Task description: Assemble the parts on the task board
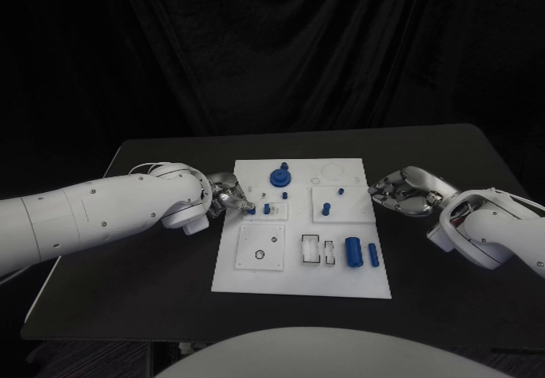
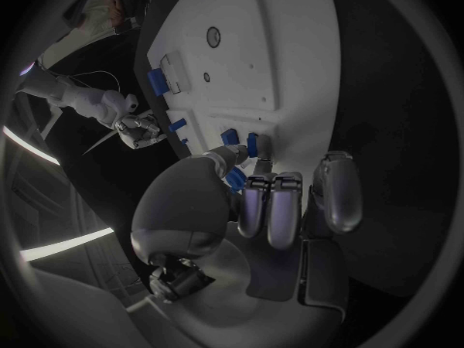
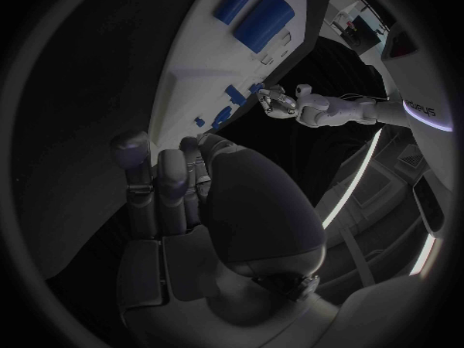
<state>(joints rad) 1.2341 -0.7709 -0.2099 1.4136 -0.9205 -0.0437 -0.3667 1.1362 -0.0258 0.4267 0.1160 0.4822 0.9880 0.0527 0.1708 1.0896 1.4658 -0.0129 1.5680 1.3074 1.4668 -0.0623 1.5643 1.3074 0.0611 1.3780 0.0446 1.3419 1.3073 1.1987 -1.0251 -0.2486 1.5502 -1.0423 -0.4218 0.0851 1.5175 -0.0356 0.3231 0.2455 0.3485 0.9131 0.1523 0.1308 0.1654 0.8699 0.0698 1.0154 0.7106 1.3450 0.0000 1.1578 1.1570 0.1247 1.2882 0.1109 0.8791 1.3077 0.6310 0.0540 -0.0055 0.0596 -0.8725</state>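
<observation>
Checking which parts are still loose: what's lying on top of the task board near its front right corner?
On the task board lie a thick blue cylinder and a thinner blue pin, side by side. A white block sits to their left. Whatever is beneath them is covered.

— What do you see from behind your right wrist?

— My own silver right hand (image 3: pixel 184 185), fingers curled in together with nothing in them, beside the edge of the flat white task board (image 3: pixel 184 69).

— What lies on the board?

— Two larger blue cylindrical parts (image 3: pixel 254 11) side by side at the far end, and a few small blue pegs (image 3: pixel 230 104) nearer its middle.

— Anything else?

— My left hand (image 3: pixel 275 100), silver on its white arm, at the board's other edge by those small pegs. Whether it holds one, I cannot tell.
</observation>
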